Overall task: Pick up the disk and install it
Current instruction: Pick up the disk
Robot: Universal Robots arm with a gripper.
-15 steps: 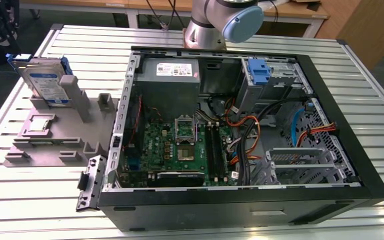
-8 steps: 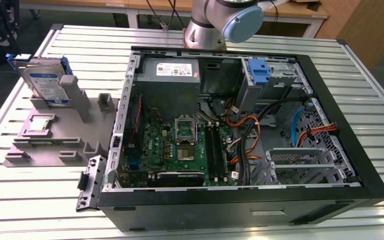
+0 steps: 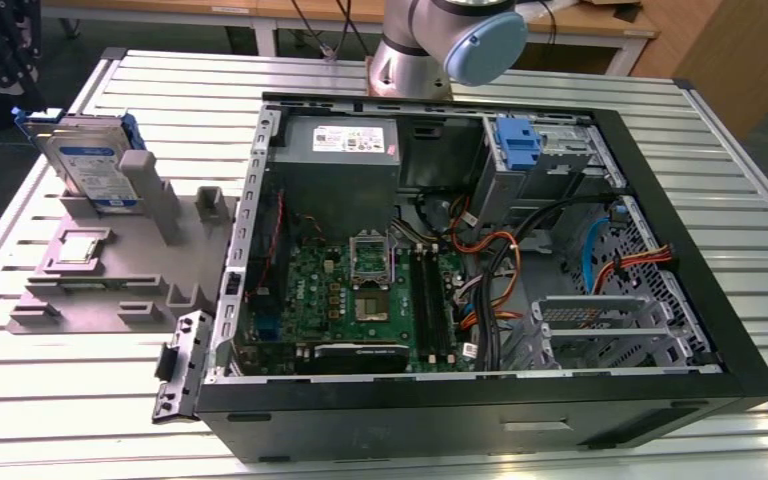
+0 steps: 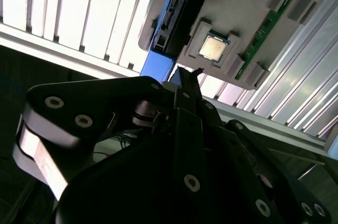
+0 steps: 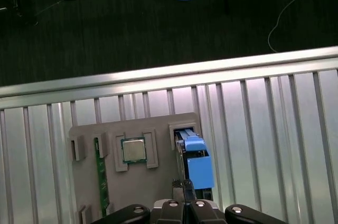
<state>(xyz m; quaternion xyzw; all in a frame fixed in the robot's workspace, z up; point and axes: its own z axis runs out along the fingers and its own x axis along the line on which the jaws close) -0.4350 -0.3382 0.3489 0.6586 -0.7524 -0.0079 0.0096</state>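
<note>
Disk (image 5: 196, 155) upright in grey holder (image 5: 137, 187), just below the gripper (image 5: 182, 184)

We see the ribbed silver metal counter (image 3: 64, 400) as bare aluminium with a soft brushed sheen. The grey moulded fixture block (image 3: 104, 275) looks like matt plastic. The flat silver-grey disk (image 3: 91, 160) shows dull metal, a smooth white-and-blue paper-like label and a glossy blue plastic frame. The open black computer case (image 3: 491, 405) is matt painted metal outside and bare grey sheet steel within; its green circuit board (image 3: 344, 290) looks lacquer-smooth. The square processor chip (image 5: 133, 150) has a satin metal lid. The black end effector (image 5: 184, 184) looks matt, with bright screw heads. The dark floor (image 5: 158, 23) seems rough, carpet-like
</note>
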